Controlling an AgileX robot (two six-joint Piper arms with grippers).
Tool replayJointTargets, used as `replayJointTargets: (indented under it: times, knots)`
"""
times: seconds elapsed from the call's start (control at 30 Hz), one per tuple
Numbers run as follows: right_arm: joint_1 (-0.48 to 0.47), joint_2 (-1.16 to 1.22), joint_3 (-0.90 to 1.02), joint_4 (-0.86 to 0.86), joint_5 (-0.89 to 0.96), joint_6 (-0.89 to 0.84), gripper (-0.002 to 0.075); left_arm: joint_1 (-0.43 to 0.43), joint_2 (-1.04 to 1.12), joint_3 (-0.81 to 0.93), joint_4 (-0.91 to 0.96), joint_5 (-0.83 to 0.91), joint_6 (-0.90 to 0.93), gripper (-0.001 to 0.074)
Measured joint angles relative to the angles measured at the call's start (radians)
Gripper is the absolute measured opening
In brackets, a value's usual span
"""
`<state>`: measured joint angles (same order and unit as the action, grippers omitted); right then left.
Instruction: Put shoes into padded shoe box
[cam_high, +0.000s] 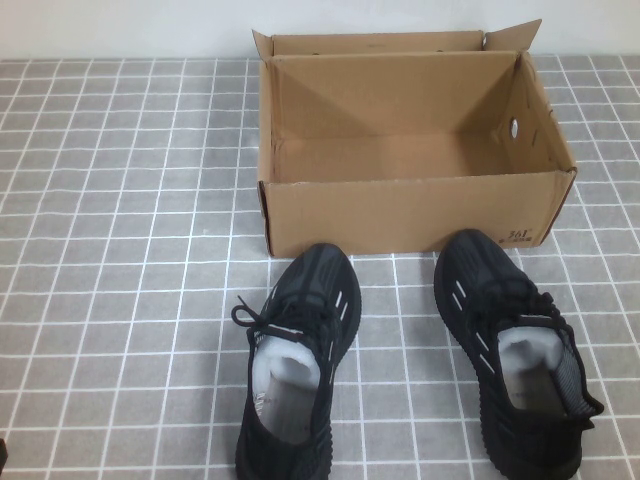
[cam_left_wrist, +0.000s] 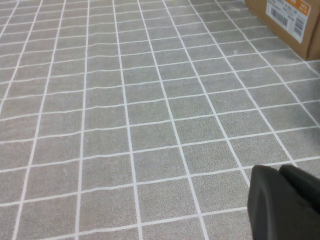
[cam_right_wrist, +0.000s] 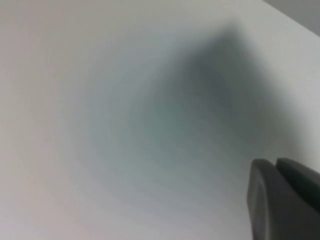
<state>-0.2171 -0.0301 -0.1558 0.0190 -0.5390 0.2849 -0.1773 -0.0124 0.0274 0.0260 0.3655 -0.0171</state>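
Two black knit sneakers stand on the grey checked cloth in front of the box, toes toward it. The left shoe (cam_high: 295, 360) has loose laces, and the right shoe (cam_high: 515, 355) is angled slightly inward. The open, empty brown cardboard box (cam_high: 400, 205) sits at the back centre; its corner with a label shows in the left wrist view (cam_left_wrist: 290, 20). My left gripper (cam_left_wrist: 280, 172) is shut and empty, low over the cloth to the left of the box. My right gripper (cam_right_wrist: 276, 165) is shut and empty, facing a blank pale surface. Only my left gripper's tip reaches into the high view.
The grey cloth with white grid lines (cam_high: 120, 250) covers the table. A white wall (cam_high: 120, 25) runs behind the box. Short flaps stand up along the box's back rim (cam_high: 510, 38).
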Motion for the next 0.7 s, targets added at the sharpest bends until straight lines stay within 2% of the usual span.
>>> replayJointTargets:
  times: [0.27,0.47,0.6,0.7]
  knots:
    - [0.0,0.154,-0.367,-0.011,0.626,-0.022,-0.0007,0.0,0.0,0.0,0.0,0.0,0.0,-0.0004]
    - [0.0,0.31,-0.395,-0.037,0.741,-0.169,-0.0007,0.0,0.0,0.0,0.0,0.0,0.0,-0.0004]
    - [0.002,0.359,-0.392,0.076,0.803,-0.162,-0.0007,0.0,0.0,0.0,0.0,0.0,0.0,-0.0004]
    - [0.004,0.397,-0.392,0.11,0.871,-0.228,-0.0007,0.0,0.0,0.0,0.0,0.0,0.0,-0.0004]
